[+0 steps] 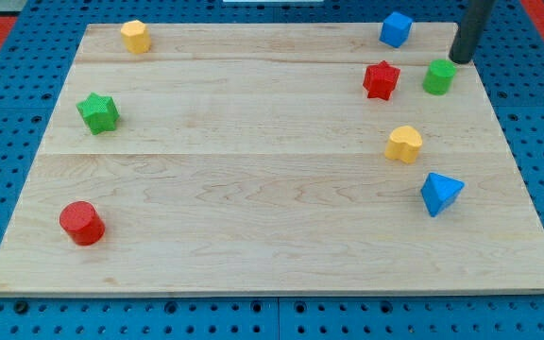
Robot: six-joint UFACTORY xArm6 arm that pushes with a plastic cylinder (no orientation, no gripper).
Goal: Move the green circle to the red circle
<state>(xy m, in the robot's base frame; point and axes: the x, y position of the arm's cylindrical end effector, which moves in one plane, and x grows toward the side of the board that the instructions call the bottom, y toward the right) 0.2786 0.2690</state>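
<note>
The green circle (438, 76) stands near the view's top right on the wooden board (253, 189). The red circle (82, 223) sits far away at the view's bottom left. My tip (459, 60) is just up and to the right of the green circle, very close to it or touching its upper right edge.
A red star (381, 79) lies just left of the green circle. A blue block (396, 29) is at the top right. A yellow heart (404, 144) and a blue triangle (440, 194) are on the right. A green star (98, 112) and a yellow block (135, 36) are on the left.
</note>
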